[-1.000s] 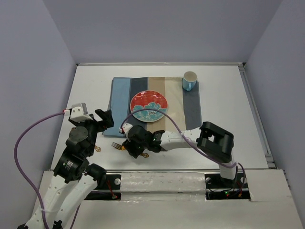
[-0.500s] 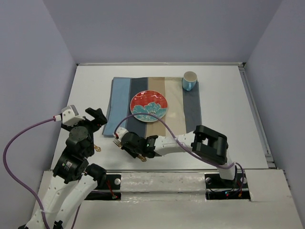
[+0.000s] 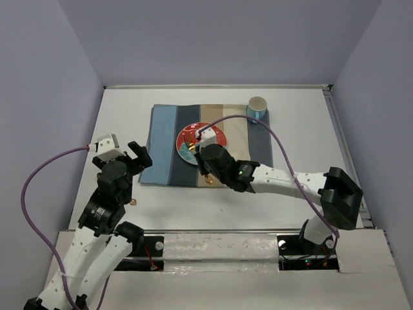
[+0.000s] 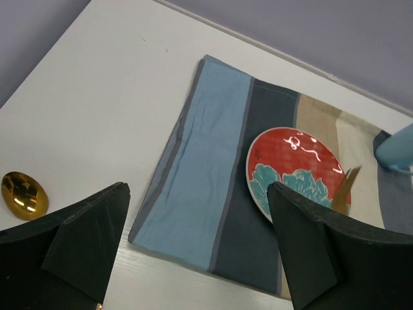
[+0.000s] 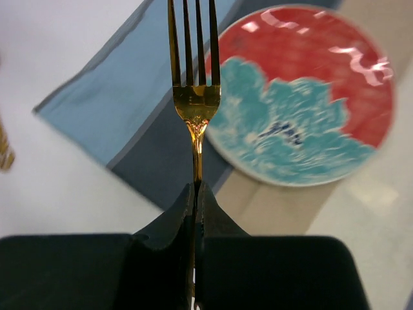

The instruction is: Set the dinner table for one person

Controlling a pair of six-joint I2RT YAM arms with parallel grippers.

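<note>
Fork (image 5: 195, 97), just lifted off the dinner table (image 3: 122, 116), pinched in the right gripper (image 5: 195, 194) over striped placemat (image 5: 97, 110) beside plate (image 5: 310, 84). Left gripper (image 4: 197, 194) wide, empty. Placing remains.

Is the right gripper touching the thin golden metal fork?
Touching. The right wrist view shows the right gripper closed on the handle of the golden metal fork, both jaws pressed against it.

"Could you see the whole fork (image 5: 195, 97)?"

"No. The tine tips ran off the top edge of the right wrist view, and the handle vanished between the closed jaws of the right end effector (image 5: 195, 192)."

"The plate (image 5: 303, 97)?"

"Blurred there. From the left wrist, the cup (image 4: 397, 150) was cut by the right edge, and the spoon (image 4: 24, 195) showed only its bowl."
</note>
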